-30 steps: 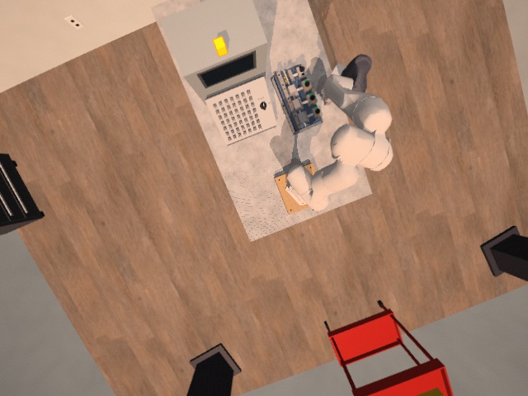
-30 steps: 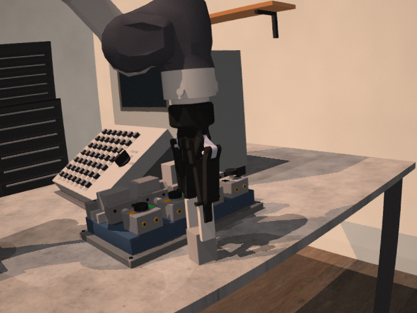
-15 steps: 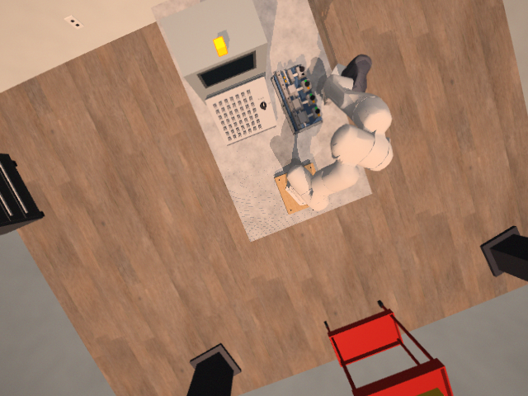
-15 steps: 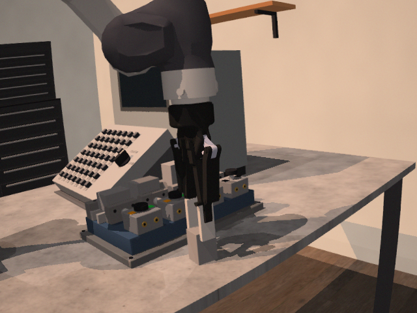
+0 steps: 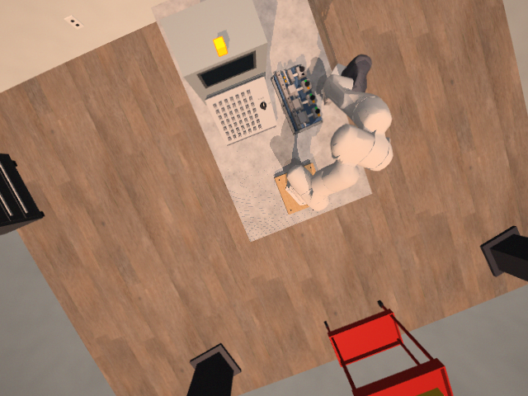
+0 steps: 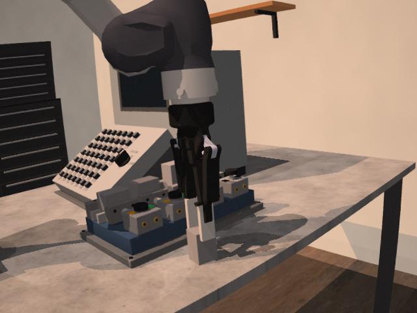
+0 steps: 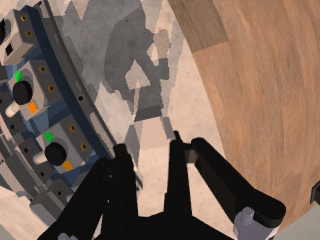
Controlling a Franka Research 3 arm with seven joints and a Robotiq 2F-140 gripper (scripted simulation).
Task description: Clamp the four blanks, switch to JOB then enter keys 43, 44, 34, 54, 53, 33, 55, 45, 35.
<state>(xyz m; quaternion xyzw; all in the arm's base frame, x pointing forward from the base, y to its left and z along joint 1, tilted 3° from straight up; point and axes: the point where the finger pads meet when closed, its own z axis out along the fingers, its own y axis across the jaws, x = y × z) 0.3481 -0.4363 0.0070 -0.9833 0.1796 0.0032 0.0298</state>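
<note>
Black claw (image 6: 201, 226) (image 7: 151, 130) pinching 1 blank (image 6: 206, 250) (image 7: 152, 131); 3 grn. lenses (image 5: 312, 96) (image 6: 151, 207) (image 7: 48, 136), 1 amb. lamp (image 5: 220, 46) lit.

No change can be made out between the earlier pictures and now, in either the top view or the exterior view. The wrist view has no earlier picture to compare, so change there cannot be told.
</note>
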